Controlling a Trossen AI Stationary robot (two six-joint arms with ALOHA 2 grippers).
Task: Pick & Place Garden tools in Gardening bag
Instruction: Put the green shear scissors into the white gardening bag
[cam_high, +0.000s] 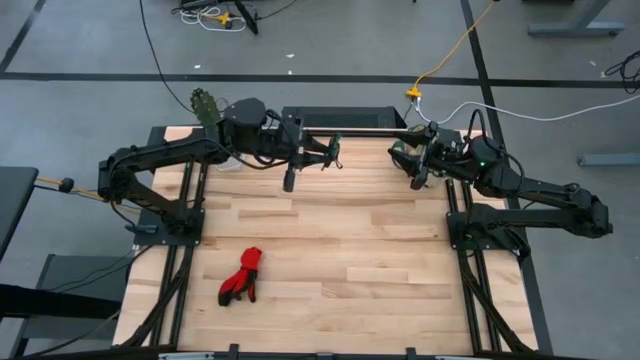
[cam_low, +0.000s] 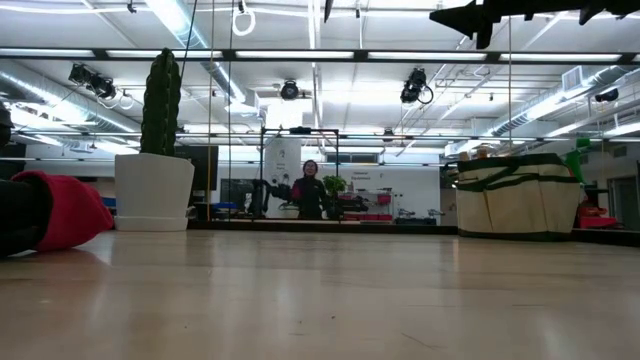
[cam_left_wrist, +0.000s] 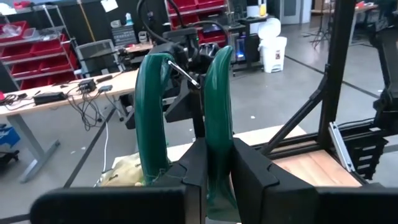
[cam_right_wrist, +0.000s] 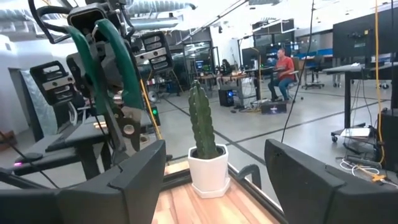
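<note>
The left gripper (cam_left_wrist: 205, 168) is clamped on the green-handled pruning shears (cam_left_wrist: 211, 93), held high over the table's far edge, and since only one handle sits between the pads they could swing or slip out before reaching the gardening bag (cam_low: 518, 195). That bag sits at the far right under the right gripper (cam_right_wrist: 214, 180), whose jaws stand wide apart and empty. The red gloves (cam_high: 243, 276) lie near the front left, well apart from both.

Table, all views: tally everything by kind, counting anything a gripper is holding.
Red gloves: 1 pair
Green-handled shears, held in the left gripper: 1
Gardening bag: 1
Potted cactus: 1
Total: 4
</note>
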